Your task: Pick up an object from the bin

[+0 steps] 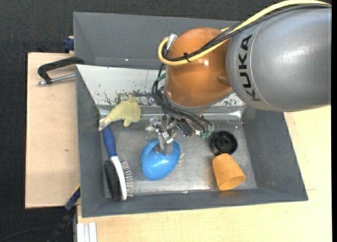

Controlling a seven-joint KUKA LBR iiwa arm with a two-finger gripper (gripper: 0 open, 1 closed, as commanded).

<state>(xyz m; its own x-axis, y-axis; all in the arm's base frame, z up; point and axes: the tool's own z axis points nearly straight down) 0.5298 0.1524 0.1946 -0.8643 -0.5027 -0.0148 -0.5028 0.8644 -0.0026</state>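
My gripper (166, 142) hangs under the orange dome near the bin's middle, its metal fingers reaching down to the top edge of a blue egg-shaped thing (156, 165). The fingertips touch or overlap that blue thing's upper rim; I cannot tell whether they close on it. A yellow soft toy (125, 112) lies up and left of the gripper. A black round part (222, 142) lies to its right, with an orange cup (227, 172) on its side just below that.
A brush with a blue handle and black-and-white bristle head (115, 170) lies along the bin's left wall. The arm and its dome cover the bin's upper right. Bare floor shows between the blue thing and the orange cup.
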